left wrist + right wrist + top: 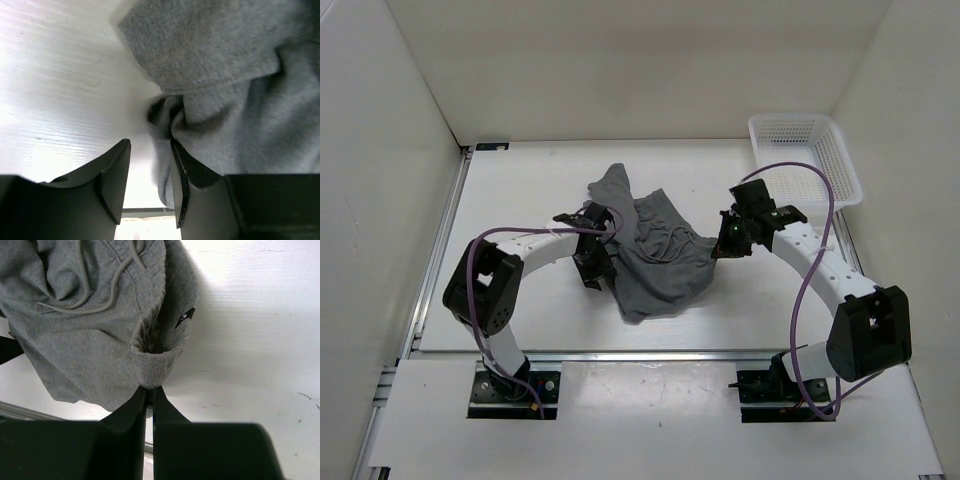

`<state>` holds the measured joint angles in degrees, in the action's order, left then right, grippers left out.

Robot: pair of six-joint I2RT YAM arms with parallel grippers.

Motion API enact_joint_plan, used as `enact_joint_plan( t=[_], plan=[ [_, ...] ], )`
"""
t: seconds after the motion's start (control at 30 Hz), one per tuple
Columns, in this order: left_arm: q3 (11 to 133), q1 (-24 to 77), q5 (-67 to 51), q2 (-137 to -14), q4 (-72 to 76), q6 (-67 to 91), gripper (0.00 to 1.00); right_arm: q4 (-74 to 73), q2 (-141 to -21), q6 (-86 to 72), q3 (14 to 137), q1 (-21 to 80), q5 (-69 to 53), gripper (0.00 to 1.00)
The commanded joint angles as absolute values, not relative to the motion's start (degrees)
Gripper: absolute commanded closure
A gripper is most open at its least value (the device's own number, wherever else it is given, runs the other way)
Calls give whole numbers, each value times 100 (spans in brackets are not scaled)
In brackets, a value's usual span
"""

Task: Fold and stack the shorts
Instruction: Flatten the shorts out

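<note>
Currently the plain medium-grey soft fabric shorts (pixel 655 255) sit crumpled, not folded, near the middle of the white surface (pixel 530 190), between the two arms. One part bunches up toward the far side and another spreads toward the near edge. The thin grey drawstring (pixel 102 305) lies looped loosely on top of the cloth.

Right jaws are clenched on the shorts, pinching a rolled hem or band edge on the right side of the pile, with the black fingers (pixel 131 410) pressed together and cloth (pixel 150 370) sticking out just above the tips.

Left jaws are at the left side of the pile and stand apart. A grey fold (pixel 162 117) hangs against the inner face of one black finger (pixel 181 175), the other finger (pixel 115 175) is clear of it, and bare surface shows in the gap.

A white plastic mesh basket (pixel 843 170) sits at the far right corner, well apart from the shorts.
</note>
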<state>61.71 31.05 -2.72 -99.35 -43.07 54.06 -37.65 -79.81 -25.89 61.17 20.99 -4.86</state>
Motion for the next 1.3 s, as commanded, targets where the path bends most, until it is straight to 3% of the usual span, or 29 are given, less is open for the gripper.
enact_joint_plan(
  t=[0.0, 0.23, 0.33, 0.4, 0.6, 0.7, 0.83, 0.87, 1.0, 1.13, 1.27],
  plan=[
    [6126, 3129, -53, -9579, -4210, 5476, 51, -3797, -7778, -2487, 6056, 2074, -545, 100],
    [6451, 3129, -53, -10282, -4210, 5423, 51, -3797, -7778, -2487, 6003, 2074, -598, 100],
    [6574, 3129, -53, -10389, -4210, 5361, 66, -3797, -7778, -2487, 6003, 2074, -598, 100],
    [6574, 3129, -53, -10389, -4210, 5309, 89, -3797, -7778, -2487, 6003, 2074, -598, 100],
    [6819, 2297, 482, -9537, -4963, 4844, 89, -3797, -7980, -2487, 6283, 2074, -598, 100],
    [7871, 1795, 685, -9579, -5360, 4247, 89, -3744, -8585, -2487, 7239, 1952, -590, 100],
    [11080, 1013, 914, -10168, -6642, 3754, 89, -4253, -9761, -2435, 9479, 1591, -686, 100],
    [11640, 932, 914, -10256, -7088, 3649, 89, -4332, -9869, -2487, 10336, 1486, -755, 100],
    [13297, 528, 573, -10171, -7523, 3533, 89, -4447, -9845, -2549, 11469, 1424, -756, 100],
    [12492, 413, 369, -9399, -7304, 3533, 89, -4334, -9214, -2426, 10805, 1493, -756, 100],
    [9924, 413, 369, -8378, -6901, 3533, 89, -3877, -8141, -2451, 8653, 1783, -511, 100]
  ],
)
